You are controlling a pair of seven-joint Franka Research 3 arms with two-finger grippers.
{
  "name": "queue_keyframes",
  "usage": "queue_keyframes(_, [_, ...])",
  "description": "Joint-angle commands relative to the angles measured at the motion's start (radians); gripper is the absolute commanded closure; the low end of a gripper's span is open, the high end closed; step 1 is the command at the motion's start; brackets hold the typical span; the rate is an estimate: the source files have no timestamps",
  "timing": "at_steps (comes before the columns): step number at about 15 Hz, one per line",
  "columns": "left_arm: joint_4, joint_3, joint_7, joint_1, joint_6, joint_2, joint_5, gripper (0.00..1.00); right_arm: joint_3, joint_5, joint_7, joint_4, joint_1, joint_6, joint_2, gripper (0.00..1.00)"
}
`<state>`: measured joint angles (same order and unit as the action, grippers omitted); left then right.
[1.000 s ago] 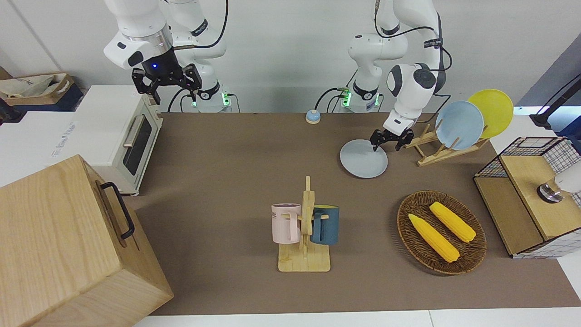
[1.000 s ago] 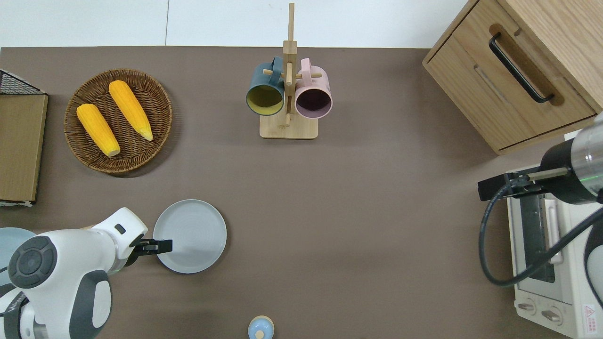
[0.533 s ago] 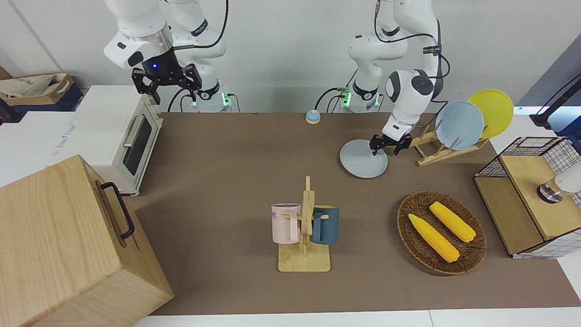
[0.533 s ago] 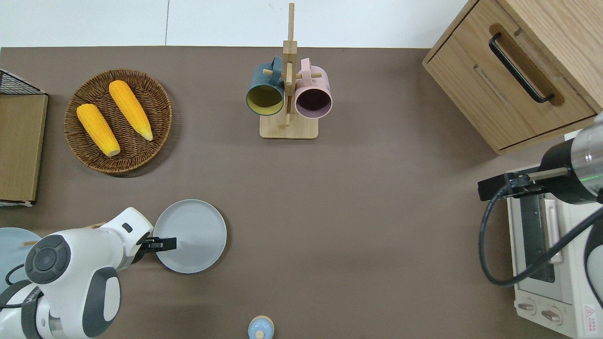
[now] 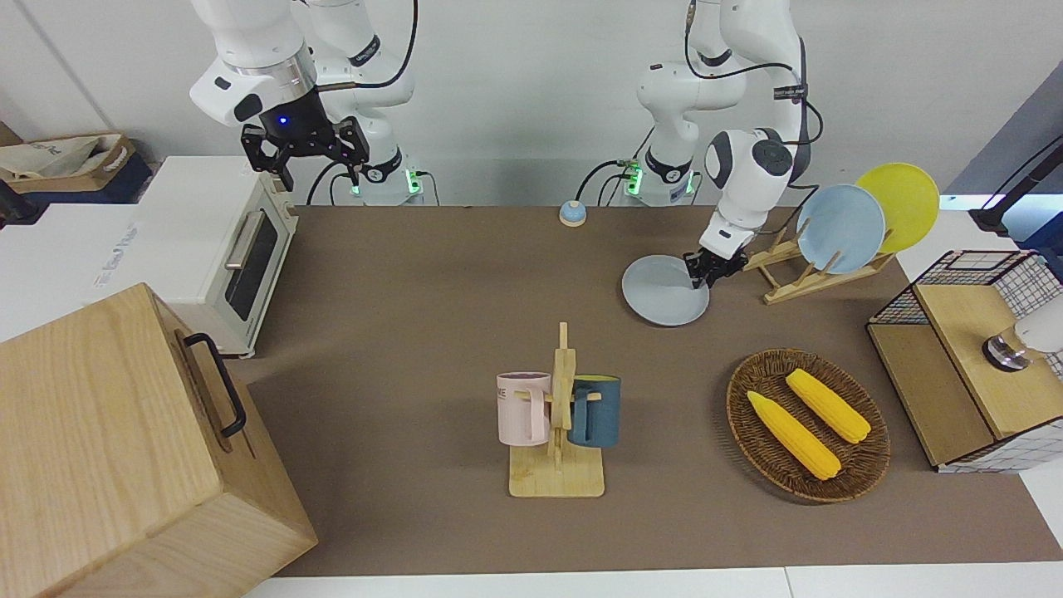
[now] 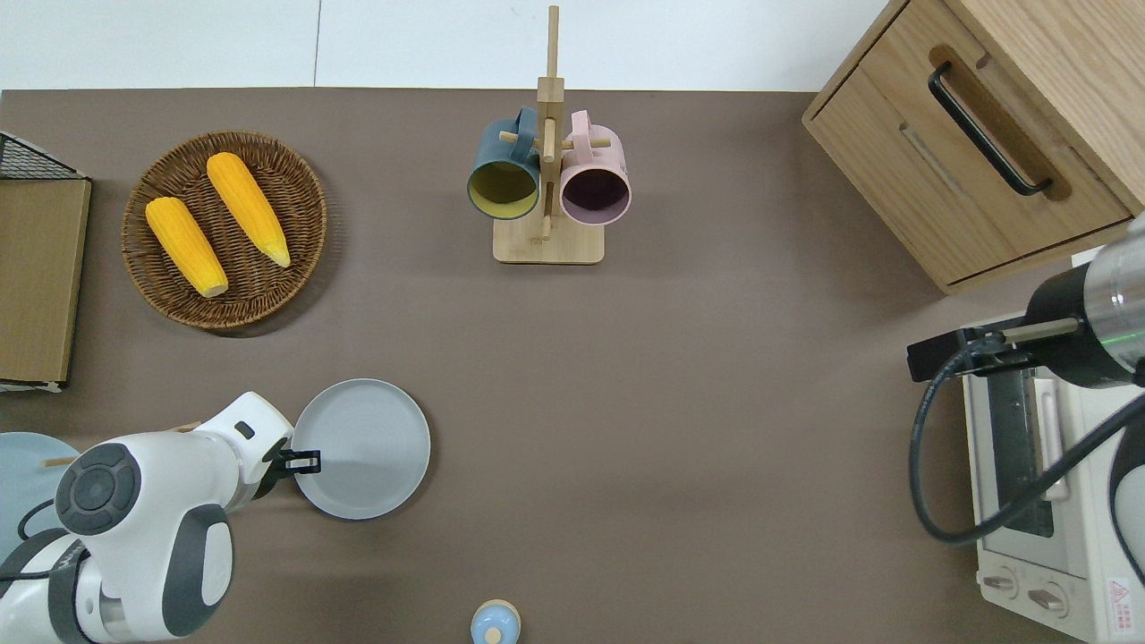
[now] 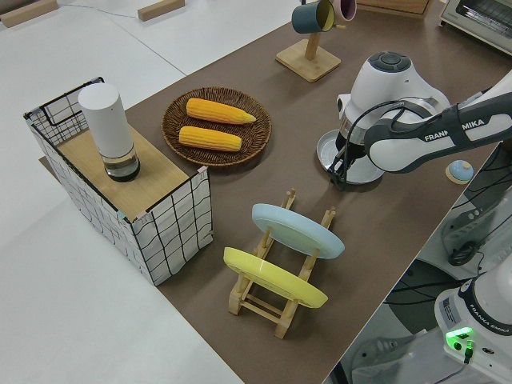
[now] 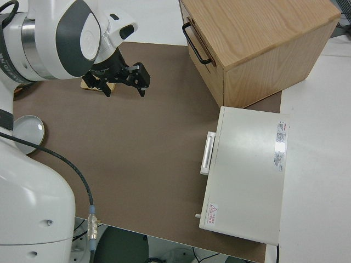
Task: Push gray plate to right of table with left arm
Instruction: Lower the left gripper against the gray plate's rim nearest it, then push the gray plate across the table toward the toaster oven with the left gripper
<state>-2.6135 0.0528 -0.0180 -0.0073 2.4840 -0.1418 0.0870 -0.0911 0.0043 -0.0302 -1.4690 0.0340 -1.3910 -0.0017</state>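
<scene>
The gray plate lies flat on the brown table, toward the left arm's end and close to the robots. My left gripper points down at the plate's edge on the left arm's side. Its fingers are drawn together with the plate's rim between them. The right gripper is parked, its fingers spread apart and empty.
A wooden dish rack holding a sky-blue plate and a yellow plate stands just beside the left gripper. Also on the table are a wicker basket of corn, a mug rack, a small blue bell, a toaster oven and a wooden cabinet.
The left gripper's fingers have closed together and its tip has come down a little at the plate's rim. The plate has not moved.
</scene>
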Motion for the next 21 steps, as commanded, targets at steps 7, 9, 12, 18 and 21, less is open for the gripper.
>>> queue_keyframes(7, [0.035, 0.097, -0.15, -0.06, 0.064, 0.106, 0.026, 1.0, -0.006, 0.008, 0.001, -0.001, -0.011, 0.012, -0.008, 0.017])
queue_keyframes(9, [0.075, 0.116, -0.23, -0.132, 0.064, 0.139, 0.059, 1.0, -0.006, 0.008, 0.001, 0.001, -0.011, 0.012, -0.008, 0.017])
queue_keyframes(12, [0.157, 0.119, -0.359, -0.242, 0.064, 0.211, 0.071, 1.0, -0.006, 0.008, 0.003, 0.001, -0.011, 0.012, -0.008, 0.017])
queue_keyframes(18, [0.346, 0.124, -0.672, -0.483, 0.095, 0.367, 0.069, 1.0, -0.006, 0.008, 0.001, -0.001, -0.011, 0.012, -0.008, 0.017])
queue_keyframes(21, [0.41, 0.124, -0.747, -0.546, 0.107, 0.413, 0.065, 1.0, -0.006, 0.01, 0.003, -0.001, -0.011, 0.012, -0.008, 0.017])
